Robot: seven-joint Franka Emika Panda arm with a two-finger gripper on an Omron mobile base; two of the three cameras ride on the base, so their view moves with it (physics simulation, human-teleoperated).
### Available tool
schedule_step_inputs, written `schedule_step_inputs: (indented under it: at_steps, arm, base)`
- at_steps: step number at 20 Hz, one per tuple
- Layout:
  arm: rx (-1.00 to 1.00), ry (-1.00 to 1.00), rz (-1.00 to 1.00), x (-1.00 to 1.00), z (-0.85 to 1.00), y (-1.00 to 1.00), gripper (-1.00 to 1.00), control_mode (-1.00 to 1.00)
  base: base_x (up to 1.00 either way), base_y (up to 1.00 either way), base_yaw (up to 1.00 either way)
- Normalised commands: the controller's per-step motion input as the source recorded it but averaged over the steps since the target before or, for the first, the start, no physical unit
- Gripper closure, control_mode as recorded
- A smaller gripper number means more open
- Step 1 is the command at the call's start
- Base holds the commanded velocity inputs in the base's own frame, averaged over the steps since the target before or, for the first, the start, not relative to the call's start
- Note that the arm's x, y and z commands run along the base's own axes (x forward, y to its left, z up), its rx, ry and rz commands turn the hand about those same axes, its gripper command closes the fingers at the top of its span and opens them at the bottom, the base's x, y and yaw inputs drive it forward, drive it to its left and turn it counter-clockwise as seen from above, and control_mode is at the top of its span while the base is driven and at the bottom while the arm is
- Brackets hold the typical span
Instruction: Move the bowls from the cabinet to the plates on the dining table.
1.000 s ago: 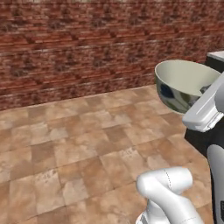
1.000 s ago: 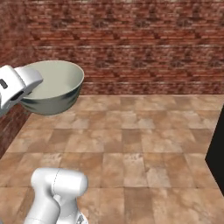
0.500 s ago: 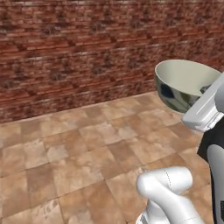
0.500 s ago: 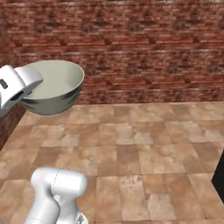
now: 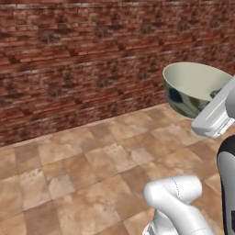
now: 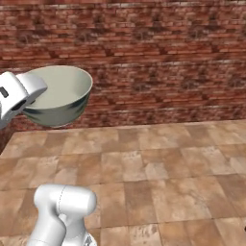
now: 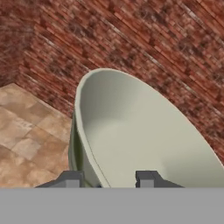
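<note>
A glossy grey-green bowl with a cream rim hangs in the air, carried high above the floor. My gripper is shut on its near rim, one finger inside and one outside. From the other side, the bowl sticks out to the right of the gripper. In the hand view the bowl opens toward the camera, with the gripper pinching its wall between the fingers. The cabinet, the plates and the dining table are out of view.
A red brick wall runs across the back of both base views. Brown stone floor tiles stretch from it to the robot's base, also seen as floor.
The wall and floor have slid down in both base views, so the base has driven forward, turning a little. A dark edge at the right of the right base view has left the picture. The bowl stays in the grip.
</note>
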Motion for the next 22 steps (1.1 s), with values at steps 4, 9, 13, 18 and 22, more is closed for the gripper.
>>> schedule_step_inputs:
  at_steps: [4,9,13,18,22]
  arm:
    - [0.00,0.00,0.00,0.00,0.00,0.00,1.00,1.00]
    - [0.00,0.00,0.00,0.00,0.00,0.00,1.00,1.00]
    - [0.00,0.00,0.00,0.00,0.00,0.00,1.00,1.00]
    - [0.00,0.00,0.00,0.00,0.00,0.00,1.00,1.00]
    - [0.00,0.00,0.00,0.00,0.00,0.00,1.00,1.00]
  base:
    - [1.00,0.05,-0.13]
    - [1.00,0.05,-0.14]
    - [1.00,0.02,-0.17]
    - [0.75,0.00,-0.34]
    - [0.56,0.00,-0.68]
